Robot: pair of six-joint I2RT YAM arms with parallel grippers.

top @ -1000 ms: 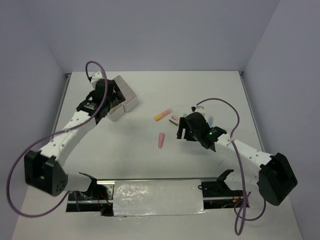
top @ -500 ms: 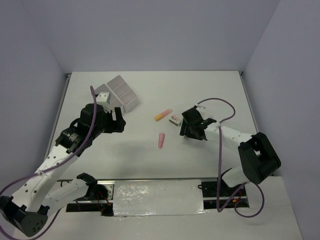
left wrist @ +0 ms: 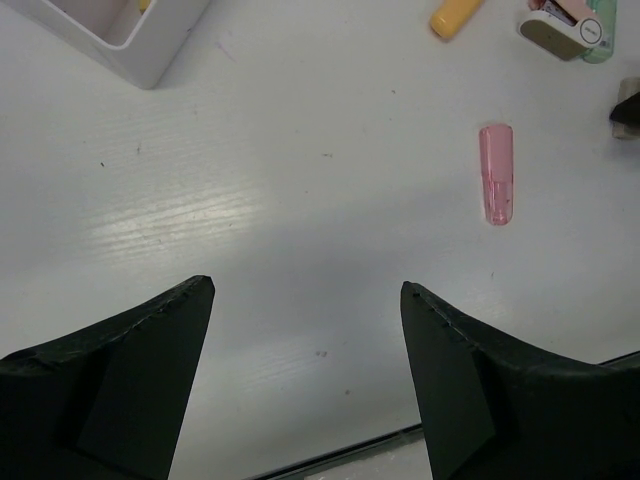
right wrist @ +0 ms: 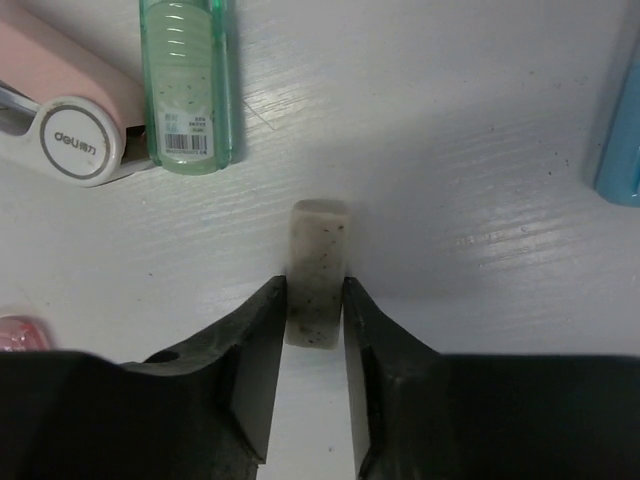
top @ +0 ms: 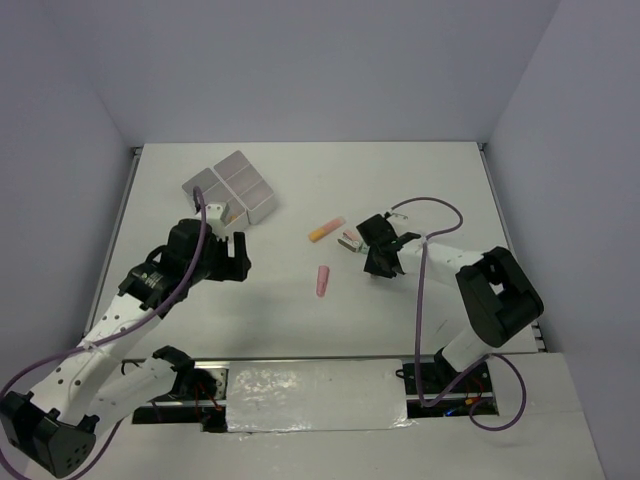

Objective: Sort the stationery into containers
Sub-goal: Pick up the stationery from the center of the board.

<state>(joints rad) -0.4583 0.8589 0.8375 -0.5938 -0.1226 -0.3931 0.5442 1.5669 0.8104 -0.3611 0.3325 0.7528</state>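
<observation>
Right fingers (right wrist: 252, 345) snug on speckled eraser (right wrist: 317, 268)

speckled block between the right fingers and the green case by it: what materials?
The speckled block looks like eraser rubber: matte, grey-tan, dark flecks, softly rounded edges. The green case looks like glossy translucent plastic: highlights, speckled contents showing through.

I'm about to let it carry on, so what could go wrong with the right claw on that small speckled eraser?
The right claw pinches only the near end of the eraser, so it may pivot or slip out on lifting. The green marker lies close ahead and could get nudged. The open left claw hangs near the containers, so the arms might clash on delivery.
</observation>
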